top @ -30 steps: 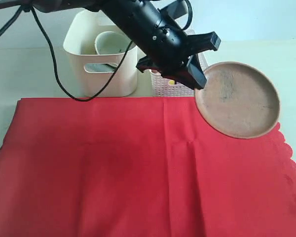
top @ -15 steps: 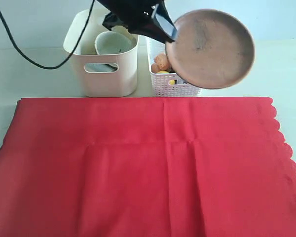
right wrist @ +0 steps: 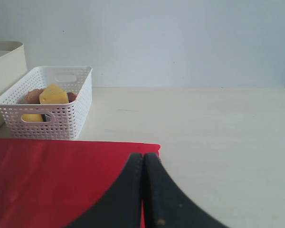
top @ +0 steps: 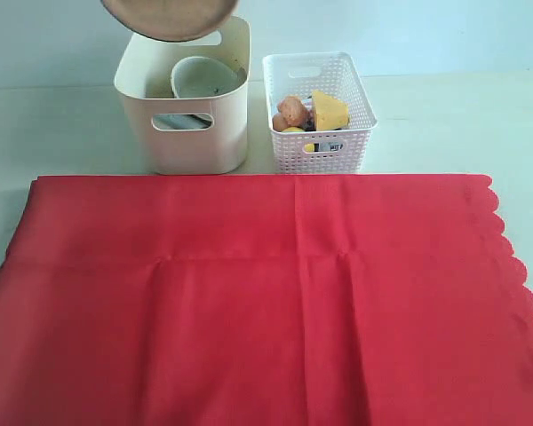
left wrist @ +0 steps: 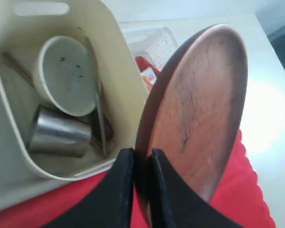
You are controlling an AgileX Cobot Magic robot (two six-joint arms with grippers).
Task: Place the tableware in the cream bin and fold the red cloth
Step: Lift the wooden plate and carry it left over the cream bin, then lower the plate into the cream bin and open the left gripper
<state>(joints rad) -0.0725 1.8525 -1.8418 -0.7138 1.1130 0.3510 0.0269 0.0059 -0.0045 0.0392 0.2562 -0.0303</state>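
My left gripper [left wrist: 142, 154] is shut on the rim of the round brown plate [left wrist: 199, 104], which it holds on edge beside the cream bin [left wrist: 118, 85]. In the exterior view the plate [top: 169, 18] hangs just above the bin [top: 186, 133] at the top edge, and neither gripper shows there. Inside the bin lie the pale speckled bowl [left wrist: 66, 76], the steel cup [left wrist: 59, 135] and the silver knife [left wrist: 99, 109]. The red cloth [top: 266, 302] lies spread flat across the table. My right gripper [right wrist: 143, 159] is shut and empty over a corner of the cloth [right wrist: 61, 180].
A white lattice basket [top: 318, 111] with food items stands right of the cream bin, behind the cloth's far edge. Bare pale table [right wrist: 218, 133] lies to the right of the cloth, whose right edge is scalloped.
The left arm has carried the plate up and to the left, from right of the white basket to above the cream bin, and has left the exterior view. The cloth has not moved.
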